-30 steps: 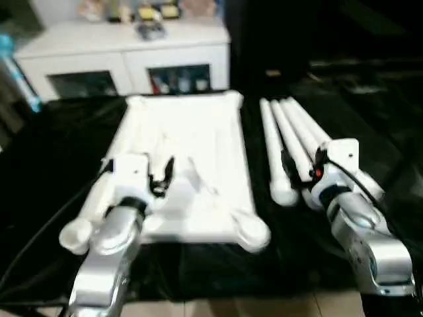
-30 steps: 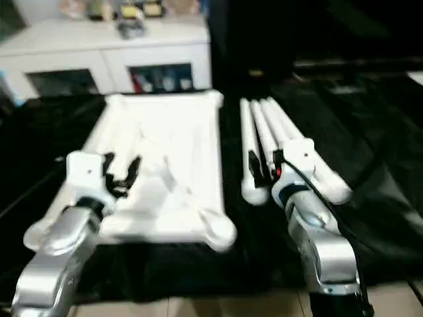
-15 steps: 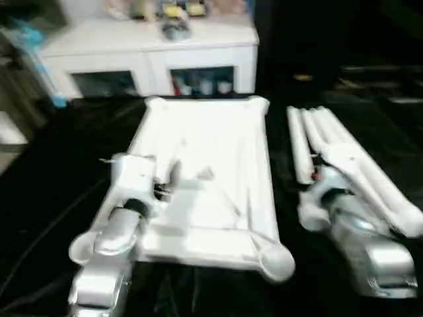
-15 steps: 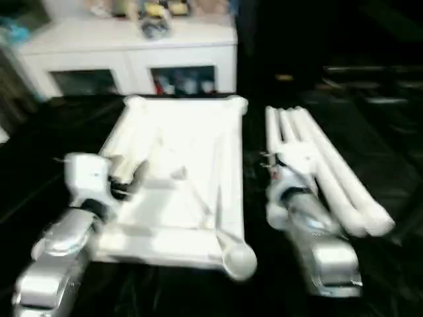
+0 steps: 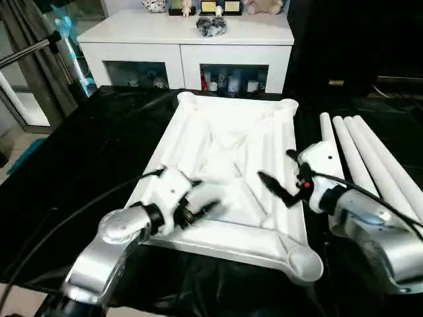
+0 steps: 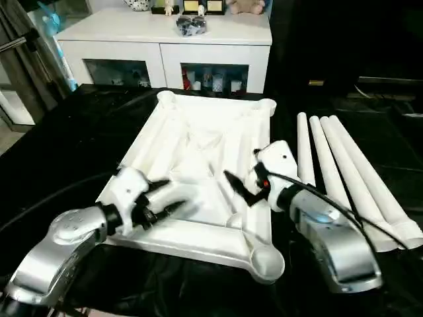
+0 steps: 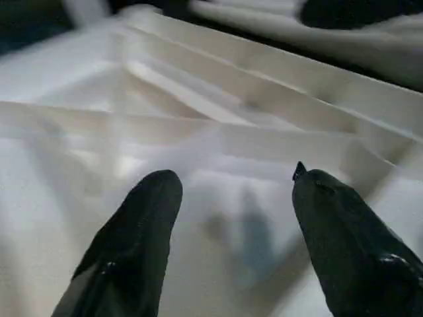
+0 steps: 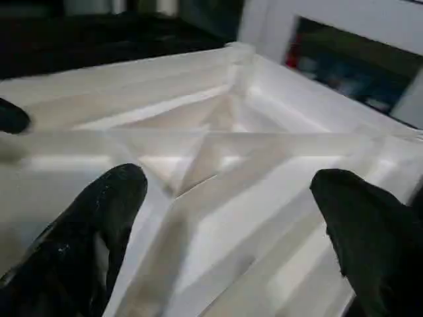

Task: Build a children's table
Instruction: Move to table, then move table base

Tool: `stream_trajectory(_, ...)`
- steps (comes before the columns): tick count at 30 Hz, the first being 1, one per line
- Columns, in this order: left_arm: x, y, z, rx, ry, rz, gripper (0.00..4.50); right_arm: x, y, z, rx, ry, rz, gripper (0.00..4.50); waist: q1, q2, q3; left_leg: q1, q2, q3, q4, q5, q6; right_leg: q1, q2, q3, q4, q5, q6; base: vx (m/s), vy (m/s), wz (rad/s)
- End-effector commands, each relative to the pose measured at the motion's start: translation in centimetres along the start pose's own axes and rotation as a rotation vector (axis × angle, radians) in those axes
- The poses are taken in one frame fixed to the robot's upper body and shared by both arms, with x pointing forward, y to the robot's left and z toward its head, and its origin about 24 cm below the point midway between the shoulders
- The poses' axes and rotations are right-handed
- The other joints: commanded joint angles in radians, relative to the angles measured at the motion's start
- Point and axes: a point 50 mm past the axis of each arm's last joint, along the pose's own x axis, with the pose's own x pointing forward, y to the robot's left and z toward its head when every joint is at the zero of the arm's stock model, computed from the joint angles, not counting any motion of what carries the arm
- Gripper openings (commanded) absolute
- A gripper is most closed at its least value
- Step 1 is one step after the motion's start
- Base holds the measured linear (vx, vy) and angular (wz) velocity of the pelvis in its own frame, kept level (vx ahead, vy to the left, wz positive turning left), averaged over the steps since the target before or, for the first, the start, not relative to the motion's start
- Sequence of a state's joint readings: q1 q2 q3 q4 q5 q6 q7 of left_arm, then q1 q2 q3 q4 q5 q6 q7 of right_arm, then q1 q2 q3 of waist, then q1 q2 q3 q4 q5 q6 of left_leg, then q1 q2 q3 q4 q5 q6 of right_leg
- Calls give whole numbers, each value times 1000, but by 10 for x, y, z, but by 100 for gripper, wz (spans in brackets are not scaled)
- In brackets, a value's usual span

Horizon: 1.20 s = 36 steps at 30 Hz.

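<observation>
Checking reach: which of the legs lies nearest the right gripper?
The leg closest to the tabletop, innermost of the row; the right gripper hovers just beside it.

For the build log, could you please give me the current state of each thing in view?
Tabletop: lying ribbed underside up on the black cloth, no legs fitted.
Legs: lying loose side by side on the cloth, right of the tabletop.
Left gripper: open, empty, over the tabletop.
Right gripper: open wide, empty, over the tabletop.
Cabinet: doors closed.

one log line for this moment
left claw: open, over white plastic ribbed tabletop | right claw: open, over tabletop | white tube legs: loose beside it
</observation>
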<state>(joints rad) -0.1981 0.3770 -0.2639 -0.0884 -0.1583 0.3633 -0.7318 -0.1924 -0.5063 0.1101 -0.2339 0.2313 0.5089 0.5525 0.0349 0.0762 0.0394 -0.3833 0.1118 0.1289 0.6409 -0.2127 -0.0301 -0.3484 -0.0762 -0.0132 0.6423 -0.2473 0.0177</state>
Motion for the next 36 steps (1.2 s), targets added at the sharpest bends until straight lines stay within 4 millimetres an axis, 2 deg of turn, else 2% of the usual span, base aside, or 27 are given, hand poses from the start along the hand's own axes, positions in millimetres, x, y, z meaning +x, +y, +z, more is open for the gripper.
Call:
stream_trajectory(1,2,5,3,20,19,-96,277,-4,6,9,-35,-14,127,450,-1,-14,-41,22,90,-33,-110,-321,17,9,-70,40,-90,-162,-202,0,0,0)
stream_trajectory(5,11,6,6,31,67,-275,244,-15,11,8,-26,38,301,450,2,-17,-43,13,94,-31,-107,-256,58,19,-77,39,-87,-116,-225,0,0,0)
stream_trajectory(10,25,3,1,74,148,-429,197,-25,14,4,-35,102,407,450,3,-11,-49,14,98,-23,-103,-199,89,21,-77,36,-85,-44,-255,0,0,0)
stream_trajectory(12,29,0,-1,98,175,-466,188,-29,14,3,-40,122,423,450,4,-14,-52,14,101,-21,-102,-172,102,24,-79,34,-82,7,-270,0,0,0)
stream_trajectory(13,31,-1,-2,112,188,-480,178,-30,14,3,-45,132,430,450,3,-11,-54,13,104,-20,-101,-153,112,27,-79,33,-82,56,-280,0,0,0)
stream_trajectory(15,35,-3,-4,161,219,-492,161,-34,14,1,-57,154,436,450,3,-7,-54,11,106,-22,-101,-144,121,29,-81,31,-80,80,-286,0,0,0)
stream_trajectory(16,37,-2,-6,184,235,-488,155,-35,14,-1,-62,166,436,450,2,-8,-52,13,107,-22,-101,-157,123,30,-82,32,-83,71,-289,0,0,0)
stream_trajectory(17,39,-2,-7,211,247,-478,155,-37,14,-2,-66,177,436,450,4,-2,-53,13,106,-22,-100,-162,122,30,-82,32,-83,63,-290,0,0,0)
stream_trajectory(18,40,-1,-8,222,252,-475,130,-37,14,-3,-67,182,436,450,3,-5,-52,15,107,-21,-102,-170,119,30,-82,33,-86,54,-289,0,0,0)
stream_trajectory(20,43,2,-10,247,266,-458,130,-39,16,-4,-71,197,445,450,3,-1,-50,14,107,-22,-103,-191,110,30,-83,32,-88,23,-295,0,0,0)
stream_trajectory(21,45,4,-10,256,272,-456,122,-41,18,-5,-68,202,453,450,2,-4,-49,15,108,-22,-105,-202,106,31,-82,32,-90,10,-296,0,0,0)
stream_trajectory(22,45,4,-11,258,274,-457,112,-41,18,-5,-67,203,455,450,4,1,-50,16,109,-23,-106,-202,104,31,-83,32,-88,4,-298,0,0,0)
stream_trajectory(24,45,4,-11,264,279,-465,88,-42,20,-6,-68,209,460,450,3,-2,-49,15,110,-23,-106,-197,105,31,-83,32,-87,11,-299,0,0,0)
stream_trajectory(25,45,5,-10,269,281,-468,88,-43,20,-6,-68,212,463,450,3,2,-48,14,109,-23,-107,-202,106,30,-85,33,-88,1,-298,0,0,0)
stream_trajectory(28,44,6,-9,274,288,-481,72,-44,22,-7,-66,216,469,450,3,3,-46,18,111,-23,-108,-230,95,27,-85,34,-91,-36,-301,0,0,0)
stream_trajectory(29,42,6,-9,272,294,-493,49,-44,22,-7,-65,217,472,450,3,2,-45,18,111,-23,-110,-238,89,27,-85,34,-93,-53,-298,0,0,0)
stream_trajectory(32,40,6,-10,286,308,-515,26,-44,24,-7,-65,218,475,450,2,2,-46,15,111,-23,-111,-230,87,28,-85,34,-92,-39,-295,0,0,0)
stream_trajectory(36,39,8,-7,344,298,-483,3,-43,26,-8,-62,214,476,450,2,2,-49,14,111,-23,-108,-191,106,30,-87,33,-88,26,-299,0,0,0)
